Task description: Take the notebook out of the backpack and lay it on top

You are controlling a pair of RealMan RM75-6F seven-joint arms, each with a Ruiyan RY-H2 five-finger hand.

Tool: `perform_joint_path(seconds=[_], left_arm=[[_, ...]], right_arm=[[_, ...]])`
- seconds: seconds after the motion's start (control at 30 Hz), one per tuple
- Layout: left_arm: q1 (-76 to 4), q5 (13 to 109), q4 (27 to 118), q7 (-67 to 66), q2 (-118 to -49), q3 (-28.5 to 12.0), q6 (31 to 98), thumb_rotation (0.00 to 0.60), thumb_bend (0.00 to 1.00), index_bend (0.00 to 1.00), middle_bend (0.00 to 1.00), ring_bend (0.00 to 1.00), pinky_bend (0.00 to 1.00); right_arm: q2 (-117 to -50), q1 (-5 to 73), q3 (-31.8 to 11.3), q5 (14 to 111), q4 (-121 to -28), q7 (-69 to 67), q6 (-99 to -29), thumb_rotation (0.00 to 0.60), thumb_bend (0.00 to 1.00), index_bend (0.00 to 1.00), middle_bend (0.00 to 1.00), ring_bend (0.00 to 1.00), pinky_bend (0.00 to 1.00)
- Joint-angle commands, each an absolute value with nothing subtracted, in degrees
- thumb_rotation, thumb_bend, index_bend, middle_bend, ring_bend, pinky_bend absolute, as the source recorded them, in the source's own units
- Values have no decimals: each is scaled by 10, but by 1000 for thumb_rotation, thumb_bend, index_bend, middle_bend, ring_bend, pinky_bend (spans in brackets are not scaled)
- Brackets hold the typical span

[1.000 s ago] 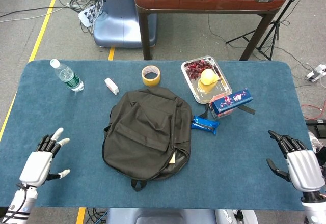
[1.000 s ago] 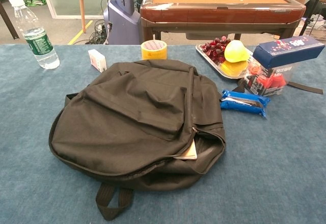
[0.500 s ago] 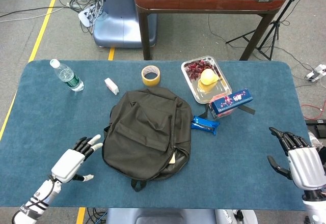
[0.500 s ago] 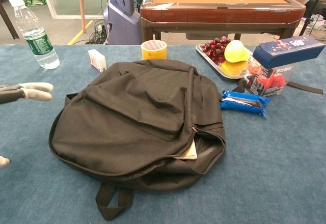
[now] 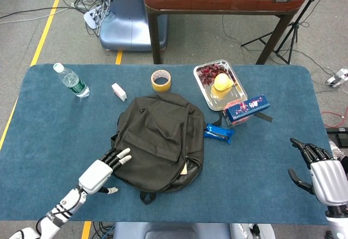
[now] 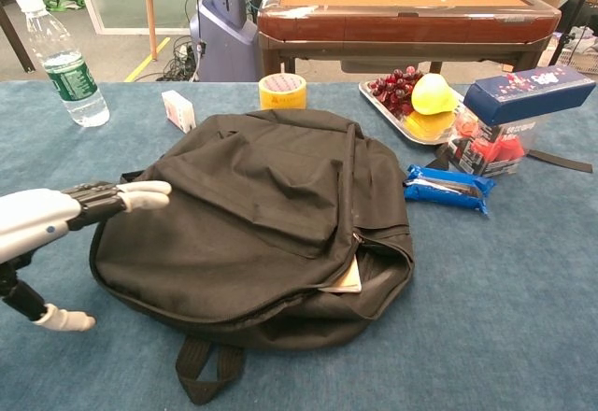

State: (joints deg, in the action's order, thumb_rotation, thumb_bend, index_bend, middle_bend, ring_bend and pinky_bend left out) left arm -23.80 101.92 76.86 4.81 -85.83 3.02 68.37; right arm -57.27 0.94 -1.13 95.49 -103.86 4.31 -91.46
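Note:
A black backpack (image 5: 157, 138) (image 6: 252, 219) lies flat at the table's middle, its zip open at the lower right. A pale corner of the notebook (image 5: 184, 168) (image 6: 348, 280) pokes out of that opening; the rest is hidden inside. My left hand (image 5: 102, 171) (image 6: 56, 219) is open, fingers stretched out over the backpack's left edge, holding nothing. My right hand (image 5: 323, 175) hovers open near the table's right edge, far from the bag, and is outside the chest view.
Behind the bag are a tape roll (image 5: 161, 80), a small white box (image 5: 118, 91) and a water bottle (image 5: 71, 80). To its right lie a blue snack packet (image 5: 219, 133), a blue-lidded box (image 5: 246, 108) and a metal tray (image 5: 228, 99) with fruit.
My left hand has swept right from the table's left side to the backpack's left edge. The right hand has barely drifted.

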Motion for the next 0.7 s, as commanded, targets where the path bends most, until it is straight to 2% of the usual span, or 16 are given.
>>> perform_joint_path(seconds=[0.03, 0.43, 0.7], left_arm=[[-246, 1018, 756, 57, -878, 30, 686, 600, 42, 0, 0, 0, 0], [-282, 998, 716, 73, -946, 9, 674, 600, 42, 7, 0, 0, 0], [-293, 962, 693, 68, -974, -30, 695, 600, 46, 145, 0, 0, 0]], right_arm=[[-572, 8, -11, 955, -1037, 41, -916, 600, 305, 169, 293, 244, 348], [-571, 4, -10, 961, -1031, 33, -924, 600, 305, 169, 293, 244, 348], [-572, -3, -7, 962, -1021, 20, -931, 600, 305, 169, 293, 244, 348]])
